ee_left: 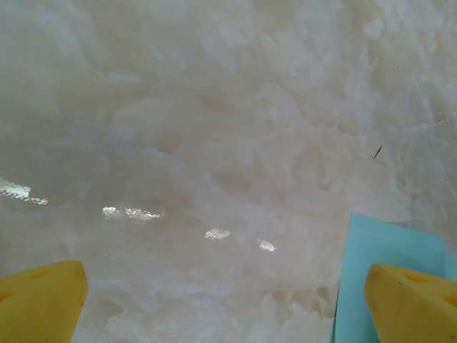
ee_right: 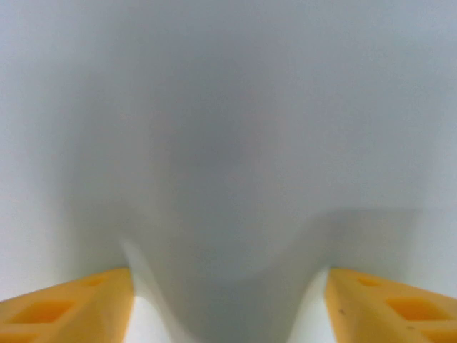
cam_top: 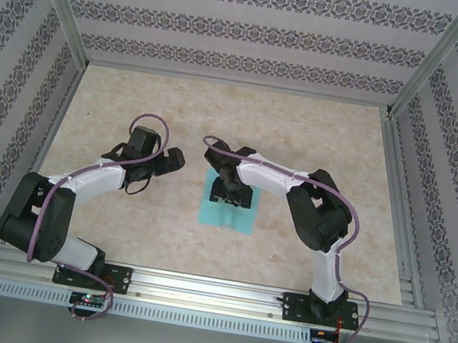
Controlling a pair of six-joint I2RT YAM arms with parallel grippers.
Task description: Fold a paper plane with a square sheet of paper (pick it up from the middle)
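Sheet: we see the square sheet of paper (cam_top: pixel 226 215), plain turquoise, lying on the table (cam_top: pixel 135 103) near its middle and a little toward the near edge; its sides run roughly in line with the table's edges.
Right gripper: the right gripper (cam_top: pixel 233 191) points down onto the sheet and covers its far part in the top view; the near part of the paper shows bare below it.
Right fingers: in the right wrist view we find the two yellow fingers (ee_right: pixel 64 307) at the lower corners, set apart, with their tips down at the paper; between them the paper rises in a soft, blurred hump; the jaws stand apart on either side of that hump and are not pressed together on it.
Left gripper: the left gripper (cam_top: pixel 169 160) sits to the left of the sheet, apart from it, over bare table.
Left fingers: in the left wrist view the yellow fingers (ee_left: pixel 39 300) are spread wide, with only pale marbled tabletop between them; one corner of the turquoise sheet reaches in at the lower right, and one finger overlaps it there; we cannot tell whether that finger touches the paper.
Surroundings: patterned walls (cam_top: pixel 253 26) close in three sides; a metal rail (cam_top: pixel 209 291) runs along the near edge, carrying both arm bases.
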